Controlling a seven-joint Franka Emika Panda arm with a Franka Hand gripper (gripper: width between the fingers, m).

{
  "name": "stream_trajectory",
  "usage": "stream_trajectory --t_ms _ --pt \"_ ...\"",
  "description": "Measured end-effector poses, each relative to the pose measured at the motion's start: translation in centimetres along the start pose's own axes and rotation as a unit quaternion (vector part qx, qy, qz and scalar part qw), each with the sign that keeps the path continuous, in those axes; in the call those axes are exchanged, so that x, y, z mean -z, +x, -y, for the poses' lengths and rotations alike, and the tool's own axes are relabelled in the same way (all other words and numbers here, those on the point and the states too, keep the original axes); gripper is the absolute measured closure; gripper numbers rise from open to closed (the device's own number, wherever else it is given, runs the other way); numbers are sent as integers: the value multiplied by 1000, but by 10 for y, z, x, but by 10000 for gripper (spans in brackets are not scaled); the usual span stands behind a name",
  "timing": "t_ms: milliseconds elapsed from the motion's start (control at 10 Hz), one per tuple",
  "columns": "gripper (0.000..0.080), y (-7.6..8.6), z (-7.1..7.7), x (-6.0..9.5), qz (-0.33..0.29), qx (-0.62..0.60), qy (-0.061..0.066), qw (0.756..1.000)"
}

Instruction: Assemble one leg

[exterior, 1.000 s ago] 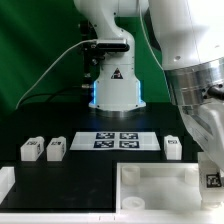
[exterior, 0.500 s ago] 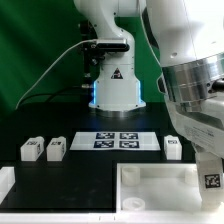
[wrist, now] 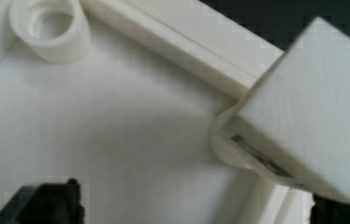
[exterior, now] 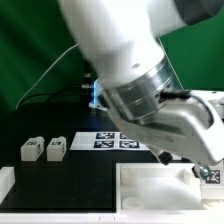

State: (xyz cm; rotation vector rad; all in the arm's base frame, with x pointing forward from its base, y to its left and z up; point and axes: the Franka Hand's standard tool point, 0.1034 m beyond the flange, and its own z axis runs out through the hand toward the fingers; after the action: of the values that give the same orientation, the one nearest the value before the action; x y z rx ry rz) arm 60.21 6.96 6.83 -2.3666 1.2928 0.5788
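The arm [exterior: 115, 45] is clad in glossy white shells, bulky and rounded, smeared by blur in the exterior view. A ribbed silver-grey band [exterior: 138, 98] rings one joint, with a thin dark seam at its edge. The wrist section [exterior: 190, 125] beyond it is also white, blockier, and shaded grey underneath. A thin pale cable [exterior: 48, 72] curves in toward the base, where a blue glow [exterior: 92, 95] shows. The gripper [exterior: 207, 173] is white with black finger pads; its fine detail is too blurred to make out. In the wrist view one finger [wrist: 47, 205] shows matte black, with a paler slit down it.
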Motion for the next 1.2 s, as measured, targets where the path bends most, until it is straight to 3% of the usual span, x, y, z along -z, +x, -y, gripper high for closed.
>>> stream_trajectory --t_ms 200,300,700,800,900,1000,1200 --pt "151 -2 -9 1 70 0 -28 997" --pt "151 -5 -9 1 82 0 -33 996" --pt "151 -5 -5 6 76 7 -38 996" --pt "151 -10 -4 11 74 17 -61 995" --pt "151 -16 2 16 57 41 -95 993" --pt "151 -21 7 14 46 57 -106 992" --pt "151 -20 7 13 43 56 -103 992"
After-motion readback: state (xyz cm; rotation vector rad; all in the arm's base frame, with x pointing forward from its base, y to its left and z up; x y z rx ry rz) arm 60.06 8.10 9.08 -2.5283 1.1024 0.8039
